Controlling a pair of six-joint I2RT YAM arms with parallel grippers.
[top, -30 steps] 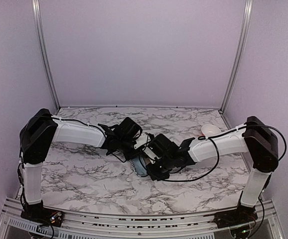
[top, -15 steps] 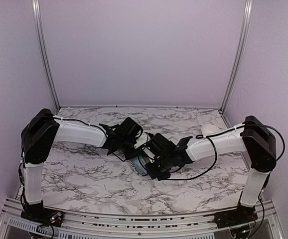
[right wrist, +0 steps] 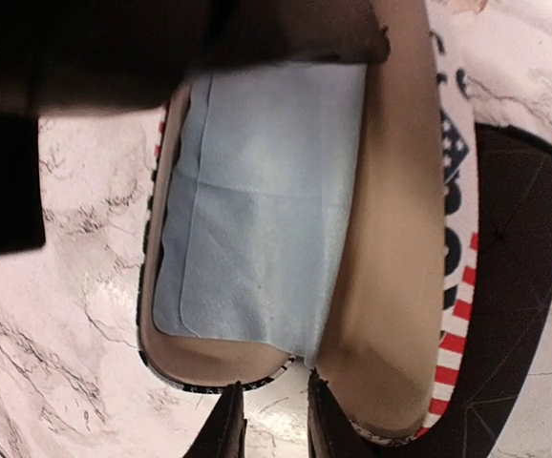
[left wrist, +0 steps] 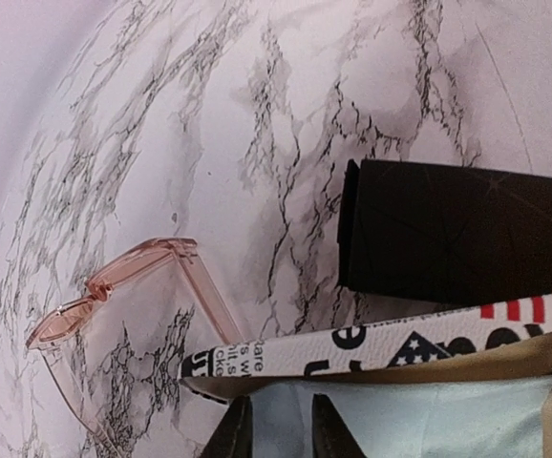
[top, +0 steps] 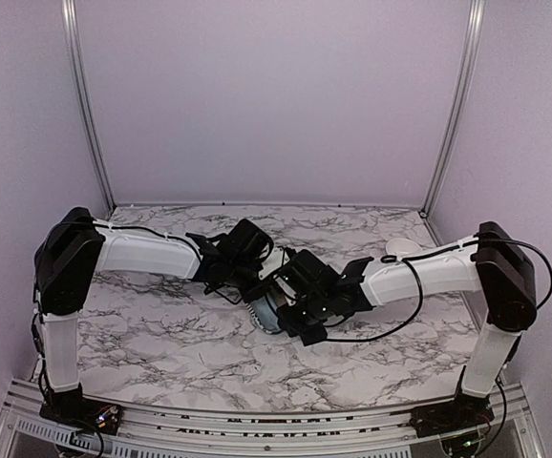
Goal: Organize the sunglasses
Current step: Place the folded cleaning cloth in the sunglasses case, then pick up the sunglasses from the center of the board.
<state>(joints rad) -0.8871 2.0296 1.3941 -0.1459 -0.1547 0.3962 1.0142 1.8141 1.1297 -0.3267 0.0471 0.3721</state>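
One pair of sunglasses (left wrist: 114, 291), with a translucent pinkish frame, lies with its temples open on the marble left of the cases; I see no other pair. The stars-and-stripes case (right wrist: 400, 239) lies open with a light blue cloth (right wrist: 257, 200) in it. Both arms meet over this case (top: 268, 317) in the top view. My left gripper (left wrist: 276, 431) hovers at the case's far end, slightly open with nothing between its fingers. My right gripper (right wrist: 274, 425) stands at the case's end by the hinge, slightly open, with bare marble in the gap.
A closed black oblong case (left wrist: 457, 234) lies right against the patterned case on its right side. A pale rounded object (top: 405, 250) sits at the back right of the marble table (top: 161, 334), behind the right arm.
Both grippers were shut a second ago and their jaws have parted a little. The right arm has risen slightly.
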